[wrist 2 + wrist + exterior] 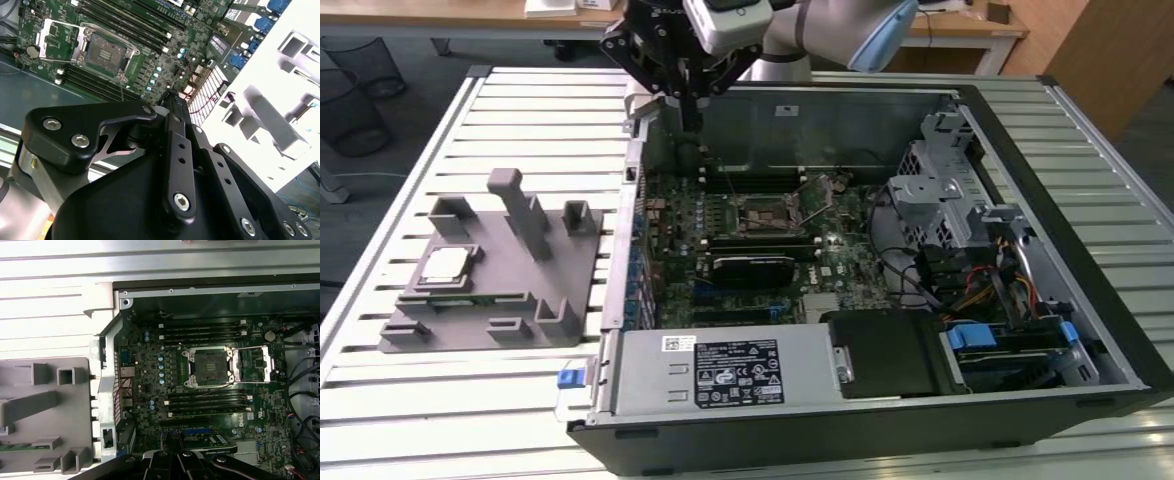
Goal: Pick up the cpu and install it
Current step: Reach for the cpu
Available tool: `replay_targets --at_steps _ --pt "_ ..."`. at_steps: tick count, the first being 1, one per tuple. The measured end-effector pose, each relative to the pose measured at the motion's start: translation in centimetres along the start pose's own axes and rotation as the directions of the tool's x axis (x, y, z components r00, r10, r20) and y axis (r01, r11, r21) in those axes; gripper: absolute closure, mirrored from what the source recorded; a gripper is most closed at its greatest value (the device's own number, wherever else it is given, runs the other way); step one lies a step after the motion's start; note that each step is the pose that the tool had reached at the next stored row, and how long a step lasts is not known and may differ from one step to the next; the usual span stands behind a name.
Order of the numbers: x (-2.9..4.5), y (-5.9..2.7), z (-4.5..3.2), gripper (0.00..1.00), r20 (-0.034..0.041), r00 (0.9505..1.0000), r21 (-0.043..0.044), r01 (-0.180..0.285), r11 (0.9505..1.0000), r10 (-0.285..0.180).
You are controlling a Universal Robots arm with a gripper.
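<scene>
I see the cpu (447, 263) with a pale, silvery metal top, and beneath it a fixture (507, 300) of matt grey plastic. The table (400, 400) is ribbed light metal with a dull sheen, and the motherboard (150, 385) is a glossy green board. The gripper (170, 100) looks like matt black metal with bright steel screws, though it may be hard plastic.

A white slatted metal table (520, 110) carries a black open computer case (854, 440) lying on its side. Inside lie a green motherboard (720, 215) and a silver labelled power supply box (720, 370). A grey plastic fixture block (540, 255) sits just beside the case, on the exterior view's left.
</scene>
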State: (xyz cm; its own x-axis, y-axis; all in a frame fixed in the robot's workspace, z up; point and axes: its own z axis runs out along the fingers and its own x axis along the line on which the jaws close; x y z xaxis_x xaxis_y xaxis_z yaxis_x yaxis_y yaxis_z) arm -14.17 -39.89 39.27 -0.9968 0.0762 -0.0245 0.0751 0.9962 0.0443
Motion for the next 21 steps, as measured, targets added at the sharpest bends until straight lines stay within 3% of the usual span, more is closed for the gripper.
replay_targets --at_steps 21 --pt "1.09 -0.09 0.02 0.89 0.0000 1.0000 0.0000 0.000 1.0000 0.000"
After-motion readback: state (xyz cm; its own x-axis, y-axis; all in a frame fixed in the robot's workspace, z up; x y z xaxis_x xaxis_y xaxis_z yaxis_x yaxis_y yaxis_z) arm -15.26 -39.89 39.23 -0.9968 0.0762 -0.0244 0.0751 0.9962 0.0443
